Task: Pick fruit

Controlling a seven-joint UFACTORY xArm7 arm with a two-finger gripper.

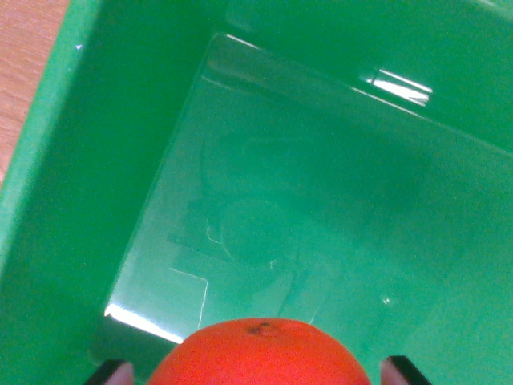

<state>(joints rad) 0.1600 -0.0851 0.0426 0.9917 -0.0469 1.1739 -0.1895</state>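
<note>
Looking down from the wrist into a green plastic bin (120,160). A tomato (260,353) is sitting at the bottom edge of the view, its stem dimple facing up, only the upper part showing. The gripper (256,374) is straddling it: one fingertip (115,373) is peeking in at the lower left corner, the other at the lower right, each just beside the fruit's flank. Jaws are standing wide enough to take the tomato between them; whether the pads are actually pressing on the skin is not showing, so I cannot tell if it is gripped or merely bracketed. Whether the fruit is resting on the bin floor or hanging above it is also unclear from this angle.

Edges: the bin's left wall is sloping up steeply on the wrist view's left, meeting the floor along a line running from upper centre down to lower left. The far wall is crossing the upper right on a diagonal, with a bright glare strip (401,87) lying on it. A second glare patch is shining on the floor near the lower left, close to the tomato.

Open room: the bin floor (321,208) is stretching broad and bare beyond the fruit, with only faint moulded marks and fine scratches on it.

Outside the bin, a sliver of wooden tabletop (24,72) is showing at the upper left corner, beyond the rim.
</note>
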